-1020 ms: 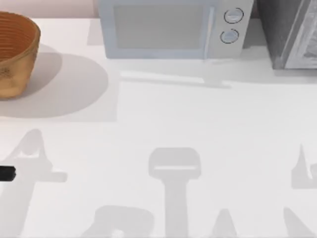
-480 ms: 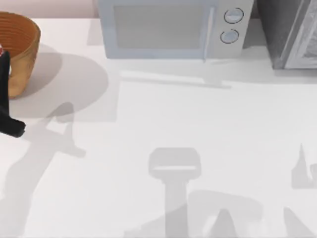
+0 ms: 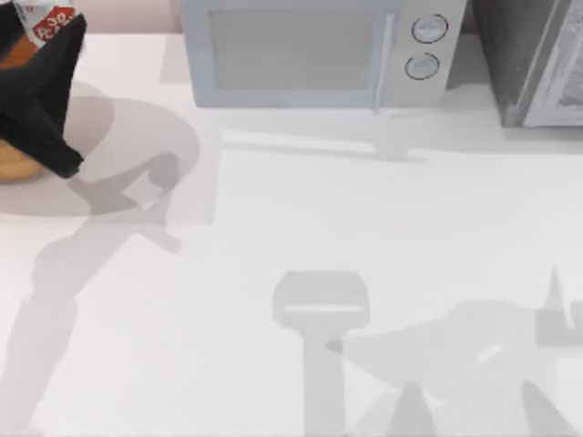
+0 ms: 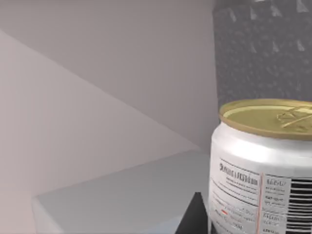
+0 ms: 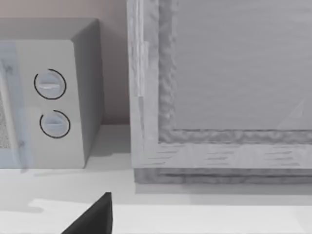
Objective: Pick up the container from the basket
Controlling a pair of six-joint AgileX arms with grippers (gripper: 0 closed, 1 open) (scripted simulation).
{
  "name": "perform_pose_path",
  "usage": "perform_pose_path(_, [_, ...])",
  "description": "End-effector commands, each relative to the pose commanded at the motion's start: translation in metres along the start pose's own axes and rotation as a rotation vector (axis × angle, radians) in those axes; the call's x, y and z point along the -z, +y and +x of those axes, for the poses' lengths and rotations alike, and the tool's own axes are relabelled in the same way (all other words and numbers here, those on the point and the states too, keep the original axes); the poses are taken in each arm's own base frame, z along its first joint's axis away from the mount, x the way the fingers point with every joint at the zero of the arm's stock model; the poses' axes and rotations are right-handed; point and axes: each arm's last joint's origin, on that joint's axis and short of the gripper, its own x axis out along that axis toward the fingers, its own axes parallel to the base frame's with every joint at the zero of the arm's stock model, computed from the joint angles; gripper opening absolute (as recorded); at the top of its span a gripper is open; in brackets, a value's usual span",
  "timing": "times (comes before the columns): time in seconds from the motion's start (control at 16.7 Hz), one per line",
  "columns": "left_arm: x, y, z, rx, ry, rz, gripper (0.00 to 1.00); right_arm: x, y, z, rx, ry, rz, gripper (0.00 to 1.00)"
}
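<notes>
Seemingly at the lift step, left gripper (image 3: pixel 41 55) pinching the container (image 3: pixel 50 18) above the basket (image 3: pixel 14 162) at upper left of the frame; next, probably raising it clear.

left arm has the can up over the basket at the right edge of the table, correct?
Not quite: it's the left edge. The top view shows the left hand holding the can above the basket at the table's far left; the rest stands.
</notes>
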Motion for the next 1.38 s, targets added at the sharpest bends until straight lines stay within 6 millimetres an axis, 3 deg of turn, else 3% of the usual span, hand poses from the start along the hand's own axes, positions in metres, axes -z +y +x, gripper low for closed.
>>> perform_pose_path(0.3, [0.011,0.014,0.038,0.142,-0.018,0.014,0.00,0.000,0.000,0.000,0.000,0.000,0.000,1.00])
perform_pose_path(0.66, [0.042,0.027,0.077,0.300,-0.023,0.023,0.00,0.000,0.000,0.000,0.000,0.000,0.000,1.00])
perform_pose_path(1.38, [0.147,0.031,0.128,0.613,0.022,-0.018,0.00,0.000,0.000,0.000,0.000,0.000,0.000,1.00])
